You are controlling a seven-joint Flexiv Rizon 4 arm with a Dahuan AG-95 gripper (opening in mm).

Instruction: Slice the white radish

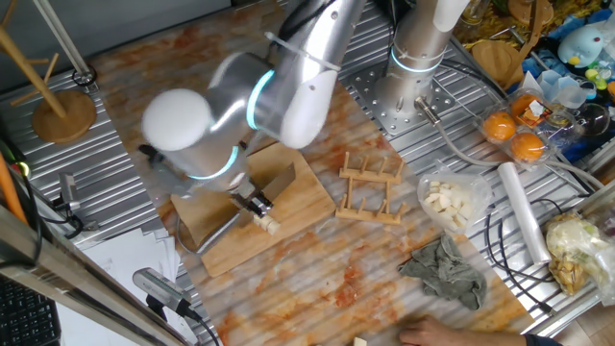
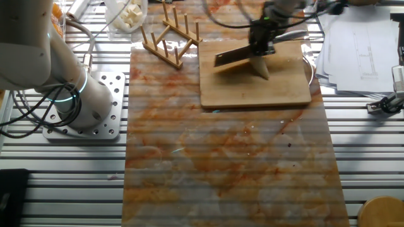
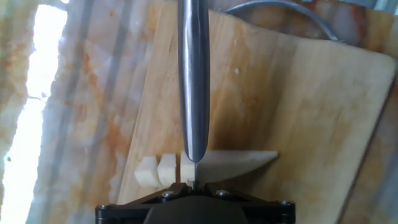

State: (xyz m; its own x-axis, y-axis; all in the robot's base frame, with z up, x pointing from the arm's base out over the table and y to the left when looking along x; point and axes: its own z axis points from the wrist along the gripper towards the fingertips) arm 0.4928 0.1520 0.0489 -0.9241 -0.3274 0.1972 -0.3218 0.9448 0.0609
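Lying crosswise under the knife on the cutting board, the white radish: slices left of the blade, uncut tapered length running right. Tool clamped on the knife blade.

The table has a marbled, orange-stained top laid over ribbed metal. On it lie a wooden cutting board, a wooden rack beside it, a crumpled grey cloth and a plastic-wrapped bowl of pale cubes.
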